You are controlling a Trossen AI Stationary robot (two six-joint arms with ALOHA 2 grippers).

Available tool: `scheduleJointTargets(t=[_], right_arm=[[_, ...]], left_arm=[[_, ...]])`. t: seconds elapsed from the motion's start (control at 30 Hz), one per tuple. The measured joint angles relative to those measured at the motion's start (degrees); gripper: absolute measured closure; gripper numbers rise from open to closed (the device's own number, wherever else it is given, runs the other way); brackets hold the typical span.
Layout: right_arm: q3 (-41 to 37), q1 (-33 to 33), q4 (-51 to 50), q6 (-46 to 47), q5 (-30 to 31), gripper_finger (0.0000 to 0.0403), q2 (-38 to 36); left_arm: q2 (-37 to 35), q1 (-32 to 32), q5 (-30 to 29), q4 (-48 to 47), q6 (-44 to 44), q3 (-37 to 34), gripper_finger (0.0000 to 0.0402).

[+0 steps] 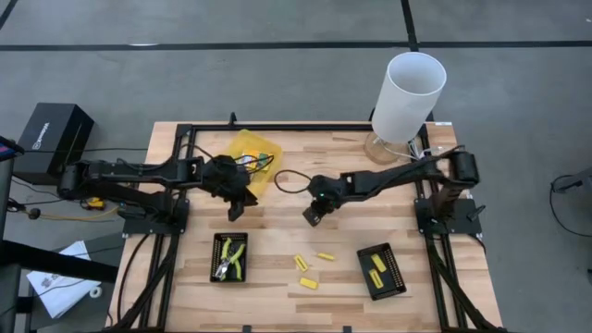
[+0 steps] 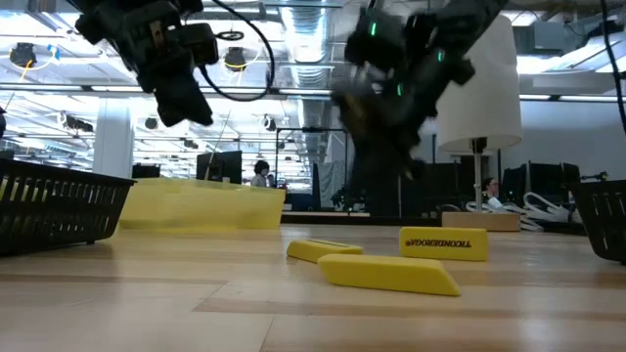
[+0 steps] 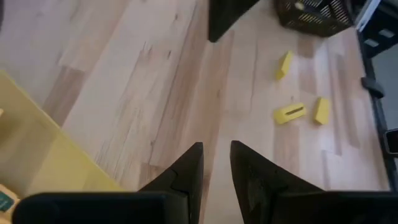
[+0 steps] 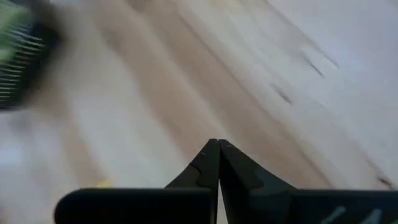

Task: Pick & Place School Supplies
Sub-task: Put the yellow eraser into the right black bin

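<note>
Three small yellow pieces (image 1: 308, 283) (image 3: 289, 112) lie flat on the wooden table near its front middle. A plier-like tool with yellow-green handles (image 1: 230, 260) lies in the left black tray (image 1: 215, 242). In the right black tray (image 1: 396, 276) lie two yellow pieces (image 1: 376, 267). My left gripper (image 1: 237, 209) (image 3: 216, 146) hovers open above bare wood beside the yellow container (image 1: 252, 159), with nothing between its fingers. My right gripper (image 1: 311, 218) (image 4: 217, 143) hangs shut and empty above the table's middle, behind the loose pieces.
A white lamp (image 1: 407, 97) stands at the back right. Cables (image 1: 282, 178) trail between the arms. The yellow container holds small items. Bare wood lies between the two trays around the loose pieces.
</note>
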Motion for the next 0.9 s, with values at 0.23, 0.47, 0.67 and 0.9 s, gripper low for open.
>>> scheduleJointTargets(t=[0.23, 0.47, 0.67, 0.9], right_arm=[[0.0, 4.0, -4.1, 1.9, -0.3, 0.0401, -12.1], [0.0, 17.2, -10.0, 17.0, -0.5, 0.0326, -16.8], [0.0, 26.0, -9.7, 27.5, 6.9, 0.0243, -14.3], [1.7, 27.0, -9.6, 28.4, 7.3, 0.0177, -7.7]], left_arm=[[-6.2, 0.0, -0.3, -0.9, -1.4, 0.0, 0.0325], [-10.7, 0.0, -0.3, -0.6, -1.1, 0.0, 0.0325], [-11.2, 0.0, 0.0, -1.0, -1.0, 0.0, 0.0325], [-11.2, 0.0, 2.7, -1.3, 0.2, 0.0, 0.0325]])
